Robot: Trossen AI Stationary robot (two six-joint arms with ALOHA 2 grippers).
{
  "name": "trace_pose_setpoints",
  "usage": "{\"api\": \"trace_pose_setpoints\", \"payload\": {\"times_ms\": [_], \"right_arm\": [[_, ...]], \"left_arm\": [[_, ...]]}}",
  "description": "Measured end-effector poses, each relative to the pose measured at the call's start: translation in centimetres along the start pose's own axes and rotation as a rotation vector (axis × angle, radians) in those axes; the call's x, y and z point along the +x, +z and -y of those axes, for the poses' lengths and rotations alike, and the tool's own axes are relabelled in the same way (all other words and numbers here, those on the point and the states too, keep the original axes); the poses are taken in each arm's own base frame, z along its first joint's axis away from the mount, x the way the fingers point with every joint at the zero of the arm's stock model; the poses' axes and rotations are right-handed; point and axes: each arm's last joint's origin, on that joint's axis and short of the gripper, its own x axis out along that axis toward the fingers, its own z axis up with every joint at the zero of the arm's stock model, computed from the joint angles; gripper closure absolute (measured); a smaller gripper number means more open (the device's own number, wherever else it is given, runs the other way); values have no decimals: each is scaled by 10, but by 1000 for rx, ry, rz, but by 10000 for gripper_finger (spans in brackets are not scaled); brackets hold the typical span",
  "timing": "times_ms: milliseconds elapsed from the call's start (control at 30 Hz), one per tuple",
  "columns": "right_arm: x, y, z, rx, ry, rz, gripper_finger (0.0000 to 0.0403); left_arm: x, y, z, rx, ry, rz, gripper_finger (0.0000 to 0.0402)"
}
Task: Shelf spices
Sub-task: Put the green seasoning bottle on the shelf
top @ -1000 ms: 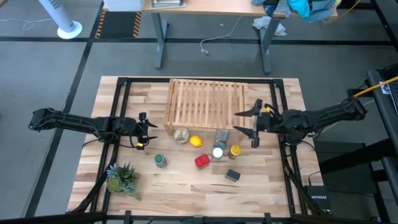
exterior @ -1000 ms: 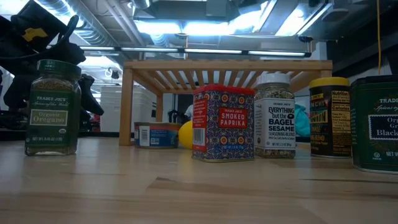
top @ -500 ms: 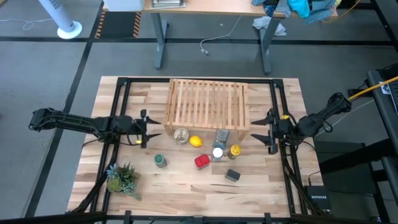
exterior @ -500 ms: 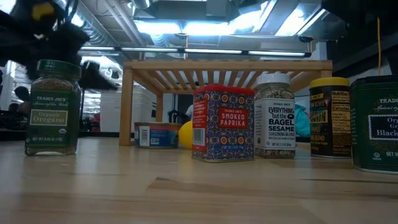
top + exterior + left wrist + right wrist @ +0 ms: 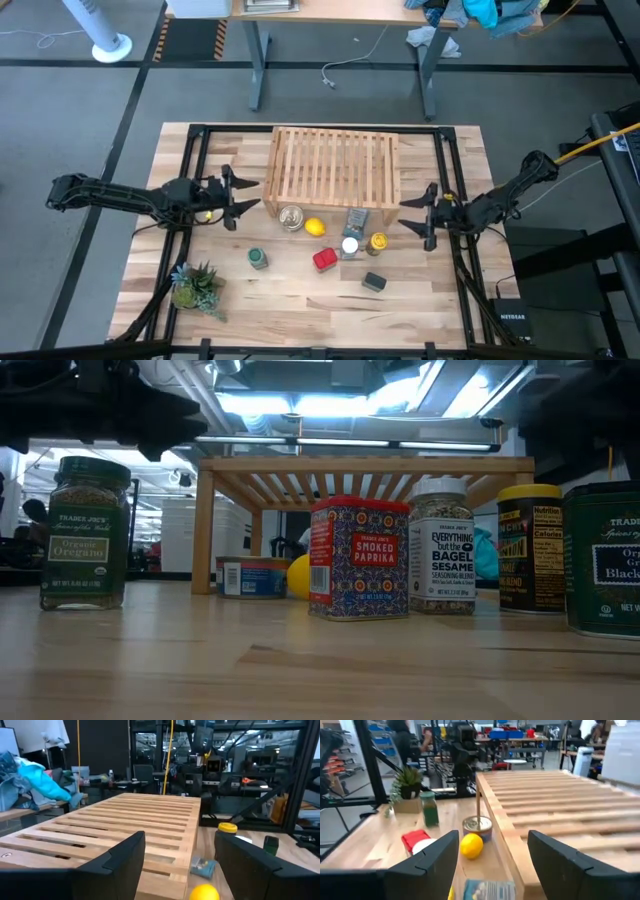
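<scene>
The shelf (image 5: 332,168) stands at the table's far middle. In front of it stand the spices: a green-lidded jar (image 5: 258,259), a red tin (image 5: 324,260), a white-lidded jar (image 5: 349,246), a yellow-lidded jar (image 5: 378,242) and a dark grey tin (image 5: 374,282). My left gripper (image 5: 245,200) hangs open left of the shelf, pointing level toward it, with nothing between its fingers (image 5: 117,862). My right gripper (image 5: 410,217) hangs open off the shelf's near right corner, pointing level toward the table's left, also holding nothing (image 5: 492,865).
A silver round tin (image 5: 291,217), a lemon (image 5: 314,227) and a flat blue packet (image 5: 356,220) lie along the shelf's near edge. A small potted plant (image 5: 195,287) stands at the near left. Dark frame rails (image 5: 190,170) run along both table sides.
My right gripper has drawn back from the shelf's right side toward the table's right edge and sunk lower, still open. My left gripper has tipped up from pointing down at the table to pointing level at the shelf, and has risen clearly. No object has moved.
</scene>
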Motion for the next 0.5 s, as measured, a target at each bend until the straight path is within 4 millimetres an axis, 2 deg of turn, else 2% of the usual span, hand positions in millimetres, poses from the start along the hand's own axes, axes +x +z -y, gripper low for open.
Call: {"api": "trace_pose_setpoints", "payload": {"times_ms": [167, 333, 500], "right_arm": [[1, -14, 1, 45, -23, -26, 159], [1, -16, 1, 86, -25, -30, 159], [1, -16, 1, 89, -25, -28, 159]], "left_arm": [[0, -8, 0, -11, 2, -83, 169], [-2, -18, 4, -162, -46, -193, 169], [-5, -19, 14, -280, -175, -226, 169]]}}
